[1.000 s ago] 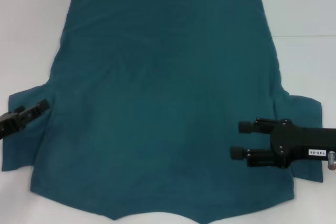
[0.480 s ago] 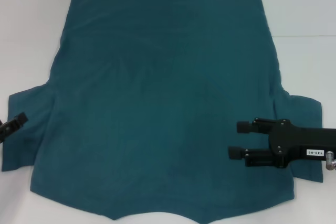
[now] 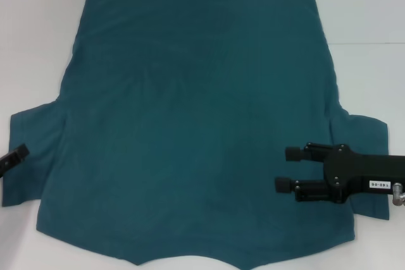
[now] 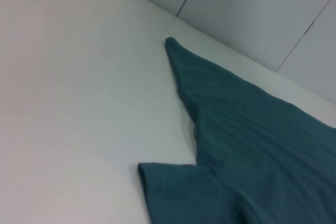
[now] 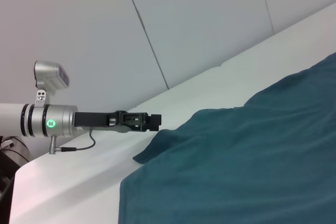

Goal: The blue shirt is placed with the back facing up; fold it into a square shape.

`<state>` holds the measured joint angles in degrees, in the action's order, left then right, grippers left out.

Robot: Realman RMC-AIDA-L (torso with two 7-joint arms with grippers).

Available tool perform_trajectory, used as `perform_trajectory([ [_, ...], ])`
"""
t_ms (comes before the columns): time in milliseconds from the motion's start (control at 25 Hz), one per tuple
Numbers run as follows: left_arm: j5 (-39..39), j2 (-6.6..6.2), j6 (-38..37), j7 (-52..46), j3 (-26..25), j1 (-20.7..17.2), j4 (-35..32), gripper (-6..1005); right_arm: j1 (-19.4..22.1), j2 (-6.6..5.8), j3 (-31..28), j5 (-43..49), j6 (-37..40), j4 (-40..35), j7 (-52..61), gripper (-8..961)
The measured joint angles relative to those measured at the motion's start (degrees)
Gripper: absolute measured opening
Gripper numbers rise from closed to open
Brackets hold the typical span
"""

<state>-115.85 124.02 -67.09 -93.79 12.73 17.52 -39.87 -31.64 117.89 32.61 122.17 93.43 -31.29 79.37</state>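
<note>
The blue shirt (image 3: 196, 124) lies spread flat on the white table (image 3: 38, 42) in front of me, plain side up, its straight edge at the far side and its sleeves sticking out to either side close to me. My right gripper (image 3: 286, 169) hovers over the near right part of the cloth, just inward of the right sleeve (image 3: 367, 137), and it points across the shirt toward my left. Its two black fingers (image 3: 294, 153) stand apart with a clear gap of teal fabric showing between them, and they hold nothing (I cannot tell whether the tips touch the cloth or hang just above it). The shirt body stretches away from this hand toward the far edge and across to my other side. My left gripper (image 3: 14, 156) sits far out at the other side, showing only as a black tip at the outer edge of the left sleeve (image 3: 31, 150); from my right wrist I see it as a slim black shape (image 5: 134, 121) on a silver arm, level with the sleeve's edge, but I cannot tell whether its fingers are apart or together. From my left wrist only the sleeve corner (image 4: 173, 187) and the shirt's side edge on the table are visible.
</note>
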Motion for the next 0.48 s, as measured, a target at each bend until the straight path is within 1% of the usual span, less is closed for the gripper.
perform_trajectory([
  [240, -1.23, 0.00, 1.71, 0.05, 0.19, 0.06, 0.78, 874, 0.01, -0.03, 0.00, 0.00, 0.00, 0.00, 0.00, 895],
  [480, -1.38, -0.01, 1.76, 0.10, 0.51, 0.25, 1.40, 875, 0.00, -0.03, 0.00, 0.00, 0.00, 0.05, 0.00, 895],
])
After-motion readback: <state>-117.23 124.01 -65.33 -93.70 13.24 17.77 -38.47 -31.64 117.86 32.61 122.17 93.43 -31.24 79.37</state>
